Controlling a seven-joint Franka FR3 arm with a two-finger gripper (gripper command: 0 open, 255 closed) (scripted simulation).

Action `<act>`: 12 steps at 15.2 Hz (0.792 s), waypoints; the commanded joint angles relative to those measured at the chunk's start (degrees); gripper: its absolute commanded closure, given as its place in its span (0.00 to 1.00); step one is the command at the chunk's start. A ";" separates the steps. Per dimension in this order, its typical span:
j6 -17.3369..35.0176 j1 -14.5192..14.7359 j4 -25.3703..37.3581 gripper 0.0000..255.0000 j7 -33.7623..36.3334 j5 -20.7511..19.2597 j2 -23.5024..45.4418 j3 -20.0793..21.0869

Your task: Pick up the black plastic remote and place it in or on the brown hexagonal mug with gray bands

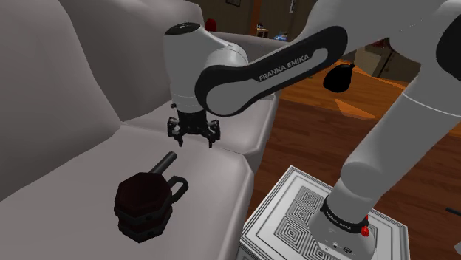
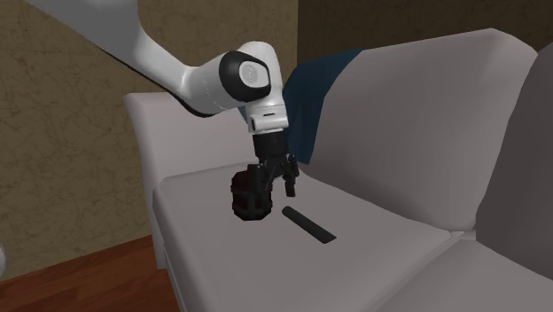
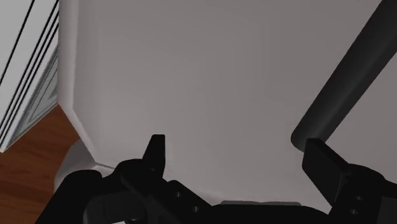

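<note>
The slim black plastic remote [image 2: 308, 224] lies flat on the grey sofa seat [image 2: 381, 244] beside the dark brown hexagonal mug [image 1: 144, 203], likely light, stiff and slick, best pinched across its narrow middle by the empty, spread-fingered black gripper [image 1: 193, 133] hovering close by

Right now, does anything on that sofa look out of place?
Only the dark mug: it stands upright on the sofa seat, an odd spot for one. The black remote lies flat beside it; nothing spilled.
</note>
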 commanded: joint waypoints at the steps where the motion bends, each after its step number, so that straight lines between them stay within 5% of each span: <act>1: -0.58 -0.48 4.48 0.00 8.25 -5.91 7.55 2.19; 6: -4.25 5.81 16.21 0.00 23.88 -17.91 24.25 0.13; 10: -7.54 12.66 27.22 0.00 31.58 -23.16 35.23 -4.17; 12: -7.48 13.76 28.79 0.00 32.67 -23.96 37.15 -5.15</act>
